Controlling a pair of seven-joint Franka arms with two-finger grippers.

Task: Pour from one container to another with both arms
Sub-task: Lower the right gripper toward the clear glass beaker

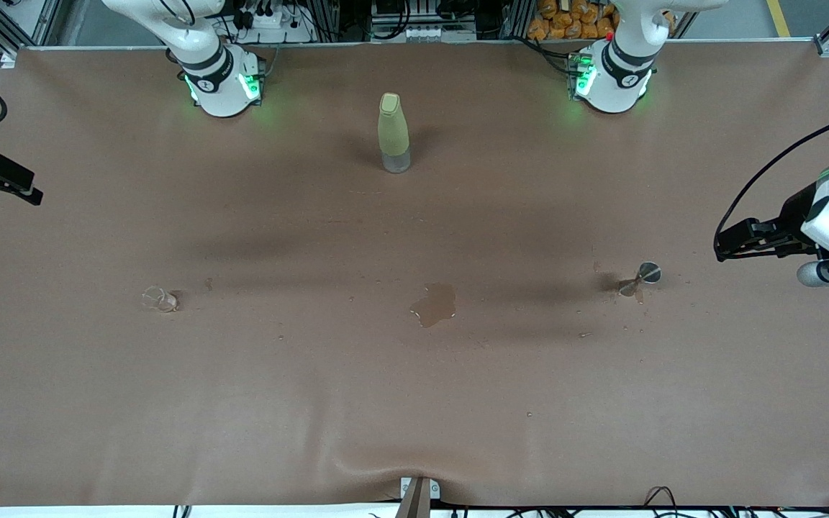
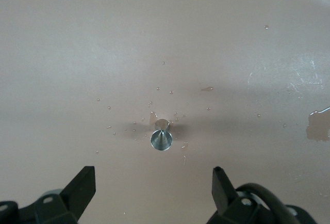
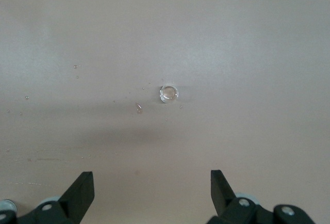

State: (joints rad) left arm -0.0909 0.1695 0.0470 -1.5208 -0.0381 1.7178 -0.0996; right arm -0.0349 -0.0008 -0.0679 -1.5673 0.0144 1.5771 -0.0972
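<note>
On the brown table mat [image 1: 414,403] we are finding both task vessels standing apart and untouched: the stemless glass cup [image 1: 160,299] is sitting toward the right arm's end, and the metal double-cone jigger toward the left arm's end, the two well apart, with a small puddle [image 1: 435,305] lying between them. We are noting the left gripper [image 1: 735,241] hanging over the table edge at its own end, near the jigger but clear of it, its fingers [image 2: 82,185] spread wide and gripping nothing; its wrist view is looking down on that jigger, ringed by droplets. The right gripper [image 1: 4,183] is hovering over the mat's edge at its own end, well apart from the cup, fingers [image 3: 81,192] likewise spread and empty. We are judging the pour as not begun at this point: neither vessel is lifted, and grasping, carrying and tipping all remain to do, though the puddle and droplets are suggesting liquid has been spilt at some time. A tall yellow-green bottle [image 1: 393,133] is standing between the two bases, farther from the front camera. We are reading no brand, label or writing anywhere.
</note>
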